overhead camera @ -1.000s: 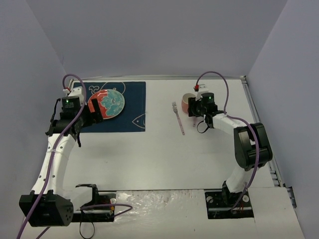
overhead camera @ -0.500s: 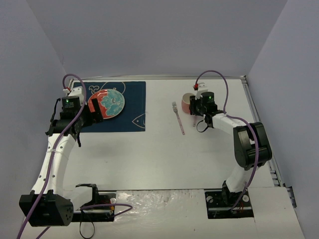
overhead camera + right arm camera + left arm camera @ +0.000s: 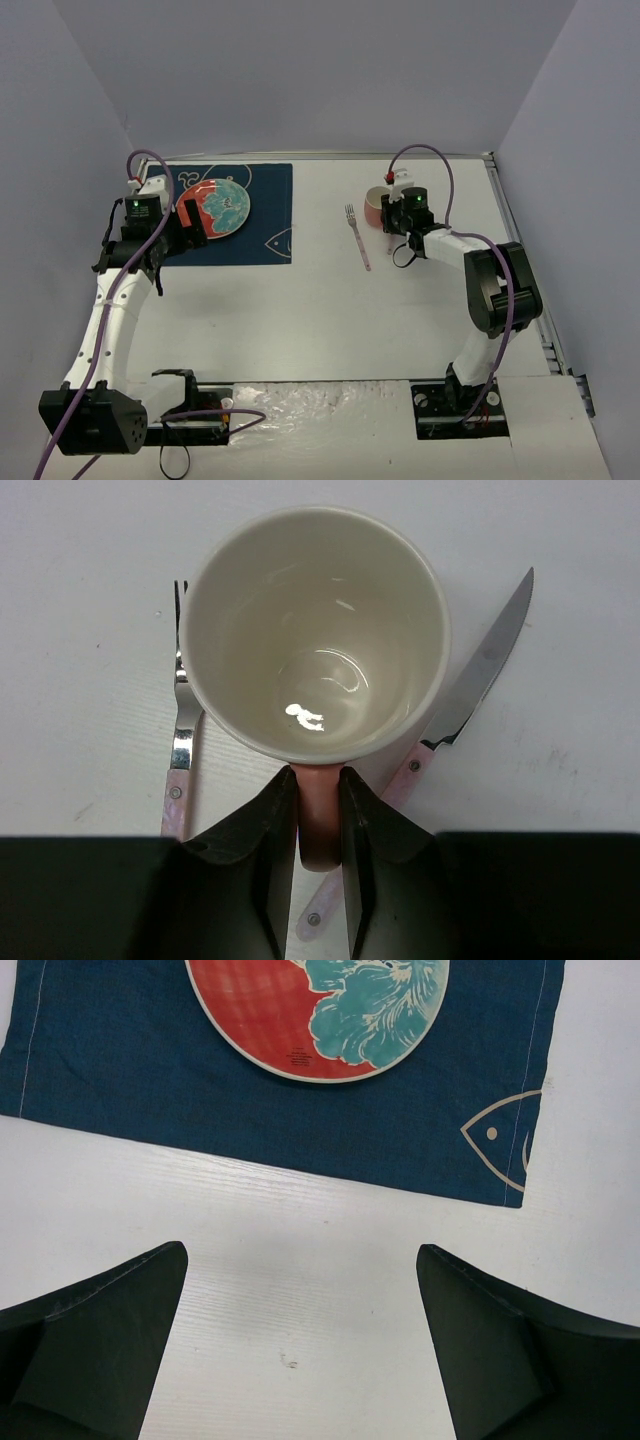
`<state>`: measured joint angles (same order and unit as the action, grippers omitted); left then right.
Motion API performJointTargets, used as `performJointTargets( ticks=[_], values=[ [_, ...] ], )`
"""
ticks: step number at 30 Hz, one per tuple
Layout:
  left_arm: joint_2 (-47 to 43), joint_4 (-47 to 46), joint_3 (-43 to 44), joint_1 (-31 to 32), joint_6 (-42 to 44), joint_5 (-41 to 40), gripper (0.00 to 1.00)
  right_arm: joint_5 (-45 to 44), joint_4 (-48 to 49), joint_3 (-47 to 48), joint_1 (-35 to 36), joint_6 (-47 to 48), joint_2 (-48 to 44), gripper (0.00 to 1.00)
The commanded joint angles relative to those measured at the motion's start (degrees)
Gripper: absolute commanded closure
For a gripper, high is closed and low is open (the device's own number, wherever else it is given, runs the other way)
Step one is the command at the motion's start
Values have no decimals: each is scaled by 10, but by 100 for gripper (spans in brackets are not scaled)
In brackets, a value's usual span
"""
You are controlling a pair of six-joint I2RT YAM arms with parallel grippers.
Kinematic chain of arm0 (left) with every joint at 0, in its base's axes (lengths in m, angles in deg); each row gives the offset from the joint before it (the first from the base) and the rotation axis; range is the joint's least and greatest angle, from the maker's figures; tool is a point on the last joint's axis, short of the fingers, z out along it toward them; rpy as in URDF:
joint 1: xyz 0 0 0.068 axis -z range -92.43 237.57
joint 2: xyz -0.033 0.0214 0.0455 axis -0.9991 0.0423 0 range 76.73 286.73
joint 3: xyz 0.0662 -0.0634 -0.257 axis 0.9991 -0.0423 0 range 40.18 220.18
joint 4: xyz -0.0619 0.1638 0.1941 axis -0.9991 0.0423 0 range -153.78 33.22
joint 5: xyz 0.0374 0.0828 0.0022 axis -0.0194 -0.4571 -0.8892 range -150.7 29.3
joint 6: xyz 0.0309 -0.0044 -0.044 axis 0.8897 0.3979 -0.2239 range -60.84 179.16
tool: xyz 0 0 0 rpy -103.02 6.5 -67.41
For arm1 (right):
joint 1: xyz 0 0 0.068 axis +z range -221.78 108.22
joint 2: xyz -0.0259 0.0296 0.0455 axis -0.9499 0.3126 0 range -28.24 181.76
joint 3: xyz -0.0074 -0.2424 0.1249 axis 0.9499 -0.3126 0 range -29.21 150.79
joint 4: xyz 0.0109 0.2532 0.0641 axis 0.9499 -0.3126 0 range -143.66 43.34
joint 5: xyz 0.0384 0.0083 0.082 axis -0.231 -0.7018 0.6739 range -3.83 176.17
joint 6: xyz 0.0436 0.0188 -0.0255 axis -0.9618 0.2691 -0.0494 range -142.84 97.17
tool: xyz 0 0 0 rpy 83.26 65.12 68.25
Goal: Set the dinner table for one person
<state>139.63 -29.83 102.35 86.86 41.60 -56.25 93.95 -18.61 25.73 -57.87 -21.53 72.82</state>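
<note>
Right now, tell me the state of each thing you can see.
mug: upright, empty, handle pinched by the right gripper
fork: lying flat on the dinner table beside the mug
knife: lying flat on the mug's other side
plate: face up on the placemat, nothing on it
placemat: spread flat
left gripper: open, holding nothing
right gripper: shut on the mug's handle
</note>
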Motion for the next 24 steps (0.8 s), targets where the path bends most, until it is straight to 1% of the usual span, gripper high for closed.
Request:
performJointTargets(
  ticks=[1, 3, 8, 9, 11, 16, 24],
  values=[
    [-8, -30, 11, 1, 1, -1, 3, -6, 76, -6, -1, 15, -12, 83],
    [-8, -30, 11, 1, 1, -1, 3, -6, 86, -11, -1, 17, -14, 85],
    [-7, -30, 10, 1, 1, -1, 3, -8, 100, -17, 0, 27, -25, 96],
    [-7, -30, 10, 1, 1, -1, 3, -8, 100, -18, 1, 27, -25, 96],
    [-7, -30, 10, 1, 2, 0, 3, -8, 106, -17, 6, 40, -33, 100],
    [-7, -30, 9, 1, 2, 0, 3, -1, 114, -5, 14, 58, -40, 100],
    [-7, -31, 9, 1, 0, 2, 3, 37, 193, 6, 28, 64, -60, 100]
  ],
)
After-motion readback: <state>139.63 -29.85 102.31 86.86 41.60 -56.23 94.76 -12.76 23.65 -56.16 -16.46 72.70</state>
